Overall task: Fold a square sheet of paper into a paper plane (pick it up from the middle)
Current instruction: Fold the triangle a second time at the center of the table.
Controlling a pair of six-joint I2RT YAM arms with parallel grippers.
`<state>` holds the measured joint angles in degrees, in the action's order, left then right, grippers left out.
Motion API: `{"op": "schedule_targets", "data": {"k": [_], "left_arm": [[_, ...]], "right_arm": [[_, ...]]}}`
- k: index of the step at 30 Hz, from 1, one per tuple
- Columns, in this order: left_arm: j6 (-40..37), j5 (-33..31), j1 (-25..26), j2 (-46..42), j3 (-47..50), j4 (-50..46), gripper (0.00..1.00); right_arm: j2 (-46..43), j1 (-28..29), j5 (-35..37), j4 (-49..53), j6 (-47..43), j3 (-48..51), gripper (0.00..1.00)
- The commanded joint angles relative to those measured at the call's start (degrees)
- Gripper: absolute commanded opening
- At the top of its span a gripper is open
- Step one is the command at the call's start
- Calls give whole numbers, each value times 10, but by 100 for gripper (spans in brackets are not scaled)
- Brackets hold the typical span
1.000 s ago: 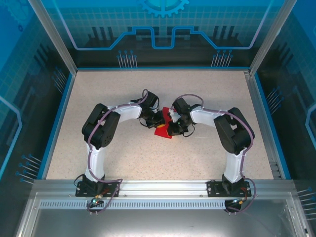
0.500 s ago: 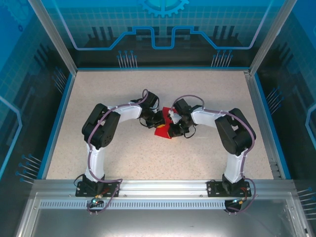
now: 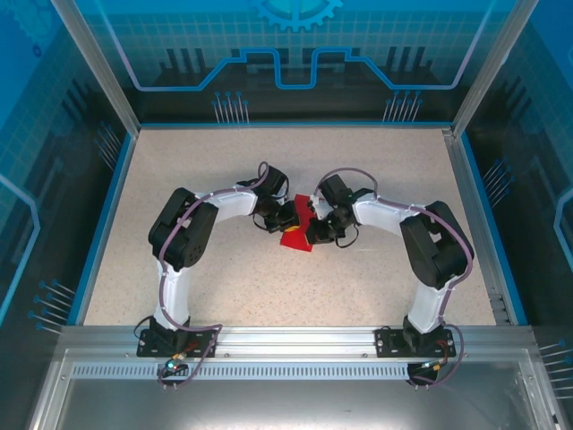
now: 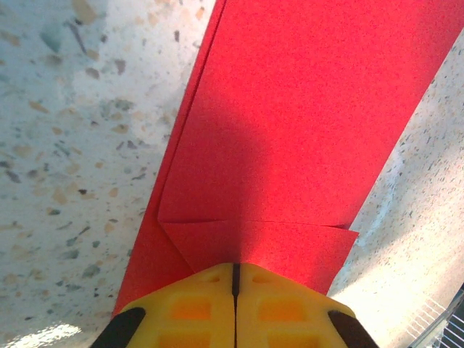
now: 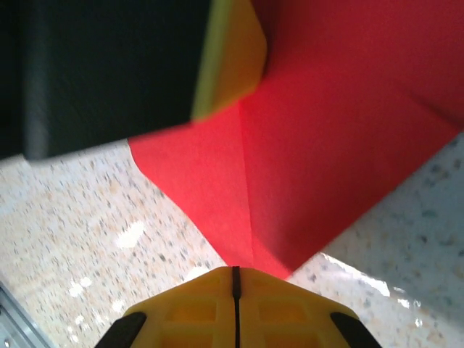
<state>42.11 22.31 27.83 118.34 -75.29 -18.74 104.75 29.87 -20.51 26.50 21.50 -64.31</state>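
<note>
left gripper (image 4: 235,268) and right gripper (image 5: 235,271) each have yellow fingers pressed fully together, tips meeting the partly folded red sheet of paper (image 3: 294,237) from opposite sides, a pinch impossible to confirm, near the middle of the speckled table (image 3: 224,170).

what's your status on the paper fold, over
Both shut: left gripper and right gripper tips at the folded red paper edge. Paper lies on table. Left gripper's finger close ahead of right gripper.
</note>
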Motion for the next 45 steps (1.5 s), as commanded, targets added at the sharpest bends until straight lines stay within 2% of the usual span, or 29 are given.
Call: {"op": "schedule_targets", "data": {"k": [1, 3, 13, 22, 36, 45], "left_arm": [[14, -44, 2, 36, 12, -61, 6], [14, -44, 2, 35, 13, -60, 6], [19, -41, 3, 36, 14, -58, 6], [21, -42, 3, 36, 12, -58, 6], [22, -51, 2, 40, 12, -61, 6], [19, -47, 4, 33, 8, -57, 6]], "right_arm": [[30, 11, 31, -30, 41, -29, 6], [43, 10, 47, -36, 51, -33, 6], [72, 27, 29, -55, 57, -50, 6], [71, 27, 42, -16, 34, -6, 6], [-15, 26, 28, 38, -9, 104, 6], [-84, 11, 30, -54, 42, 81, 6]]}}
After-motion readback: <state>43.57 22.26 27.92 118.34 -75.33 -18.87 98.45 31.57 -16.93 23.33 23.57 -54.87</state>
